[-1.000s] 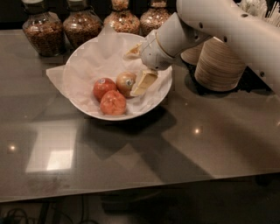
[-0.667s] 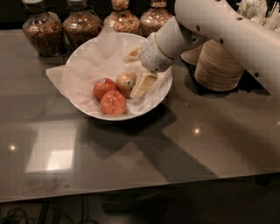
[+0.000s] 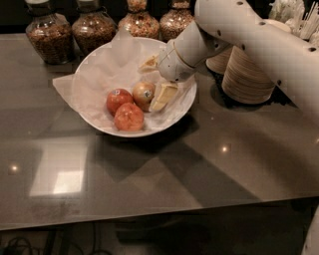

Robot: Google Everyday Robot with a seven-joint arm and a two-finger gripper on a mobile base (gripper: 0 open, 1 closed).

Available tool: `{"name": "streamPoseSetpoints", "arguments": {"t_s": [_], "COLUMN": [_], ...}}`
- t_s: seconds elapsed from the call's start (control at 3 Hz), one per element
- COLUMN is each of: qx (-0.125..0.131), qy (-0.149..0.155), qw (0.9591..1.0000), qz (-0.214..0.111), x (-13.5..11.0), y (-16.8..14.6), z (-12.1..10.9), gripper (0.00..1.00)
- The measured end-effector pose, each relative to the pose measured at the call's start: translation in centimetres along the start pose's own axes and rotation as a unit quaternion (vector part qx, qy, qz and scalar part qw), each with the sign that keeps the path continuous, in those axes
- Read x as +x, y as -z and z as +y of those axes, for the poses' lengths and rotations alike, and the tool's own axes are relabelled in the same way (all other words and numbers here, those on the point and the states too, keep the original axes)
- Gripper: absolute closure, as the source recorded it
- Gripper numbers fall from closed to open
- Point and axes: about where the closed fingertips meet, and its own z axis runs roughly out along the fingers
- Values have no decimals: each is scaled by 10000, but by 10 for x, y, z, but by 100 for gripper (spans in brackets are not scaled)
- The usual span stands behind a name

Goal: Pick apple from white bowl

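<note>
The white bowl [image 3: 167, 125], lined with crinkled white paper, stands at the back middle of the dark table. In it lie three apples: the pale yellowish-green apple [image 3: 143, 93] with a small sticker, and two redder apples [image 3: 118, 99] [image 3: 129, 117] to its left and front. My gripper [image 3: 156, 80] reaches into the bowl from the right, open. One finger [image 3: 163, 96] rests right beside the pale apple on its right side. The other finger [image 3: 149, 63] sits farther back, above the paper. The apple is not between the fingers.
Several glass jars of grain [image 3: 50, 37] line the table's back edge. Stacks of beige paper bowls [image 3: 249, 74] stand right of the white bowl, under my arm. A holder of white utensils [image 3: 294, 12] is at the back right.
Hardly anything differs; my wrist has edged slightly left over the bowl. The apples have not moved.
</note>
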Motion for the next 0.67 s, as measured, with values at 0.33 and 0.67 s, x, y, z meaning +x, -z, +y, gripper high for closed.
{"name": "streamPoseSetpoints", "arguments": {"t_s": [0.33, 0.67], "qx": [-109, -206], "qy": [65, 101], "qw": [9999, 9996], "qz": [-80, -169], "x": [2, 4], "y": [-6, -10], "z": [-1, 1], "gripper": [27, 32]}}
